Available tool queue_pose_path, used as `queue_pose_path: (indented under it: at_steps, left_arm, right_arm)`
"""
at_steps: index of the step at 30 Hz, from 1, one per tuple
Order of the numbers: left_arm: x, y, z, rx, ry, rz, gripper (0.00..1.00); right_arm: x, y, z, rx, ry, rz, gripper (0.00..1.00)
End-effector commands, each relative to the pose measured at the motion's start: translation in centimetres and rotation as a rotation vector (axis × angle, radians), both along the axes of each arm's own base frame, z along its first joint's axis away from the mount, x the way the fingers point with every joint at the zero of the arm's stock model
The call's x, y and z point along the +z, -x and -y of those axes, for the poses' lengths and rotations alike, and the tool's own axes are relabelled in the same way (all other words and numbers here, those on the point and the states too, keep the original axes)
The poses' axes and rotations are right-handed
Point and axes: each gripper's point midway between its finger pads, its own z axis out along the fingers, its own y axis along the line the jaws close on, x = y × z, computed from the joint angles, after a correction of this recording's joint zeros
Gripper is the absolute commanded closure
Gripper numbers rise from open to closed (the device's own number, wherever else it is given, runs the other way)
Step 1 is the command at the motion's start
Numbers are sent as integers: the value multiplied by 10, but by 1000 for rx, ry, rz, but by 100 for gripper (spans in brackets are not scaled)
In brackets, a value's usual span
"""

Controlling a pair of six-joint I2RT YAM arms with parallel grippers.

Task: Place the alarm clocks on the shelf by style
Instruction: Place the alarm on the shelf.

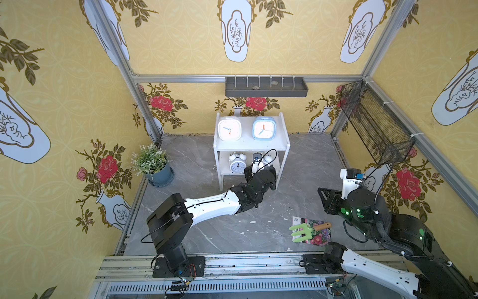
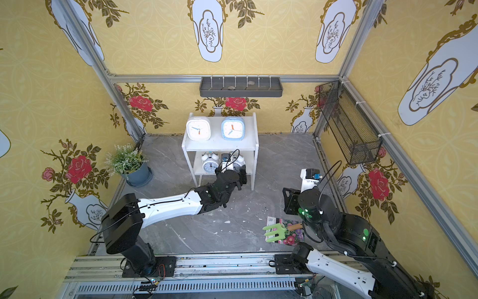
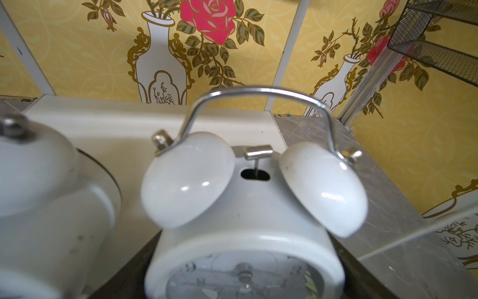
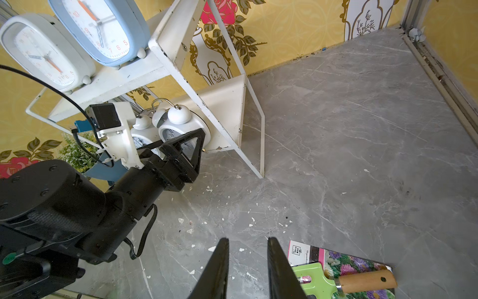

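On the lower board of the shelf (image 1: pixel 249 148), which stands at the middle of the table's (image 1: pixel 310 181) back edge, both twin-bell clocks are upright with their faces turned toward the front edge. The first twin-bell clock (image 1: pixel 237 163) sits toward the board's left end. The second twin-bell clock (image 3: pixel 245 233) stands just beside it on the right, directly between the jaws of the left gripper (image 1: pixel 260 169).

Those jaws stand wide, one on each side of the round body. Whether they press it or have let go cannot be told from these views. The white square clock (image 1: pixel 229 128) and the blue square clock (image 1: pixel 263 128) stand side by side on the top board, so the sorting looks nearly complete.

The next move probably depends on one line. The left arm reaches in from the front, so its way out is likely straight back toward the front edge, under the top board. Room is tight sideways, with the neighbouring clock on one side and the shelf's right side panel on the other. A sideways drift could knock either clock over.

The right gripper (image 4: pixel 247 239) hangs near the front right corner, well apart from the shelf, its jaws partly apart and empty. It is above bare table, beside a green garden fork (image 4: pixel 313 282).
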Motion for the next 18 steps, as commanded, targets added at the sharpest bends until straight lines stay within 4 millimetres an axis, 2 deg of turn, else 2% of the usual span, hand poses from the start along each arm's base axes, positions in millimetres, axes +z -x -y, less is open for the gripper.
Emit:
queue_pose_path:
  at_steps: [1, 18]
  left_arm:
    - [5, -5, -2, 35, 12, 18, 21]
    - [3, -13, 4, 74, -19, 16, 20]
  right_arm:
    - [1, 2, -1, 11, -17, 4, 72]
    - [4, 6, 0, 35, -51, 16, 73]
